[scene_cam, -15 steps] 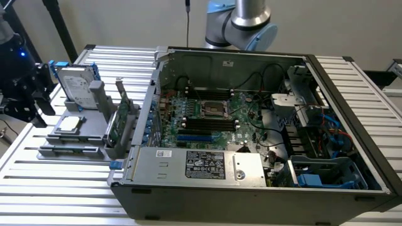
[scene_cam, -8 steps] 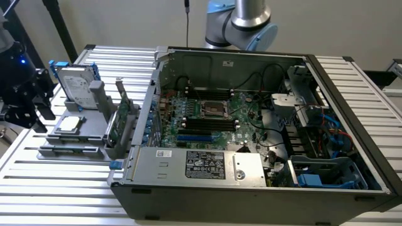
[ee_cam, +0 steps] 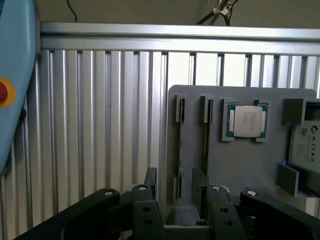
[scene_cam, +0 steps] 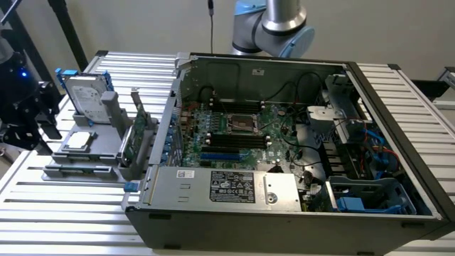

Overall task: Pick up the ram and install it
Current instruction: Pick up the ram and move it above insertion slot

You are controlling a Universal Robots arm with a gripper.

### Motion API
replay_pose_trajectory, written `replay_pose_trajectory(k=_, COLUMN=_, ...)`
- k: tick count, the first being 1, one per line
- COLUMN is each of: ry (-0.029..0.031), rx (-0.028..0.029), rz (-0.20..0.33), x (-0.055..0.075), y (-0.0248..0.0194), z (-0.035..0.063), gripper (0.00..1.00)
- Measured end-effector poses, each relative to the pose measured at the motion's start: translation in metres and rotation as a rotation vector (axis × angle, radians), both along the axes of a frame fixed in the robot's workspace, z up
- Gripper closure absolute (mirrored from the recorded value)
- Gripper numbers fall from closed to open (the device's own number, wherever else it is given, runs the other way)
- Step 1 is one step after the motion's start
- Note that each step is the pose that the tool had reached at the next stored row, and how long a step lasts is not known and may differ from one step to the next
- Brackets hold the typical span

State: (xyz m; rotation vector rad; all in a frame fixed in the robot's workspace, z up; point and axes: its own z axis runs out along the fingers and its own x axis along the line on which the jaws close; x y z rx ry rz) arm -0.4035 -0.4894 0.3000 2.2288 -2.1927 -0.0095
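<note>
While the ram (ee_cam: 206, 135) stands on edge as a thin dark strip in a slot of the grey parts holder (ee_cam: 240, 165), the gripper (ee_cam: 175, 182) is poised over the holder's near end w/ its two black fingers (ee_cam: 151, 177) part open and nothing btwn them. In the exterior view the arm's silver-and-light-blue joint (scene_cam: 284, 24) sits high behind the rear wall of the PC case (scene_cam: 284, 229).

The wrist camera looks down past the fingertips. The ram begins just beyond one fingertip and runs away from the claw, apart from it and untouched. A second slot (ee_cam: 180, 112) lies parallel beside it, in line w/ the jaws' gap; whether it holds a stick cannot be told.

Further along the holder lie a CPU (ee_cam: 246, 120) and an HDD (ee_cam: 305, 145) w/ blue rails. An expansion card (scene_cam: 135, 138) stands upright at the holder's case side.

The holder rests on the slatted aluminium table (scene_cam: 71, 224), close against the case on the exterior view's left. Bare slats run beside the holder's slot side and past its far end to the table's edge rail (ee_cam: 175, 37). A light-blue housing (ee_cam: 12, 60) w/ a red button sits off that bare side.

Inside the lidless case, the mobo's black memory slots (scene_cam: 238, 141) lie at ctr, just beyond the PSU (scene_cam: 220, 186) on the near wall.
</note>
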Motion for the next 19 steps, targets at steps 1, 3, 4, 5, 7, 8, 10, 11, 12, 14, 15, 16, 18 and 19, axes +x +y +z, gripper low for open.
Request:
replay_pose_trajectory(k=1, ry=0.0000, rx=0.0005, rz=0.000, x=0.000, y=-0.0013, z=-0.0008, gripper=0.58)
replay_pose_trajectory(k=3, ry=-0.0001, rx=0.0014, rz=0.000, x=0.000, y=-0.0035, z=-0.0032, gripper=0.58)
replay_pose_trajectory(k=4, ry=-0.0002, rx=0.0017, rz=0.000, x=0.000, y=-0.0040, z=-0.0048, gripper=0.58)
replay_pose_trajectory(k=5, ry=-0.0002, rx=0.0018, rz=0.000, x=0.000, y=-0.0043, z=-0.0066, gripper=0.58)
replay_pose_trajectory(k=7, ry=-0.0001, rx=0.0020, rz=0.000, x=0.000, y=-0.0045, z=-0.0102, gripper=0.58)
replay_pose_trajectory(k=8, ry=-0.0001, rx=0.0020, rz=0.000, x=0.000, y=-0.0045, z=-0.0121, gripper=0.58)
replay_pose_trajectory(k=10, ry=-0.0002, rx=0.0022, rz=0.000, x=0.000, y=-0.0045, z=-0.0158, gripper=0.58)
replay_pose_trajectory(k=11, ry=-0.0001, rx=0.0021, rz=0.000, x=0.000, y=-0.0045, z=-0.0175, gripper=0.58)
replay_pose_trajectory(k=12, ry=-0.0001, rx=0.0021, rz=0.000, x=0.000, y=-0.0045, z=-0.0193, gripper=0.58)
replay_pose_trajectory(k=14, ry=0.0000, rx=0.0021, rz=0.000, x=0.000, y=-0.0045, z=-0.0229, gripper=0.58)
replay_pose_trajectory(k=15, ry=0.0000, rx=0.0021, rz=0.000, x=0.000, y=-0.0045, z=-0.0249, gripper=0.58)
replay_pose_trajectory(k=16, ry=0.0000, rx=0.0022, rz=0.000, x=0.000, y=-0.0045, z=-0.0266, gripper=0.58)
replay_pose_trajectory(k=18, ry=-0.0001, rx=0.0022, rz=0.000, x=0.000, y=-0.0045, z=-0.0303, gripper=0.58)
replay_pose_trajectory(k=19, ry=-0.0001, rx=0.0022, rz=0.000, x=0.000, y=-0.0045, z=-0.0320, gripper=0.58)
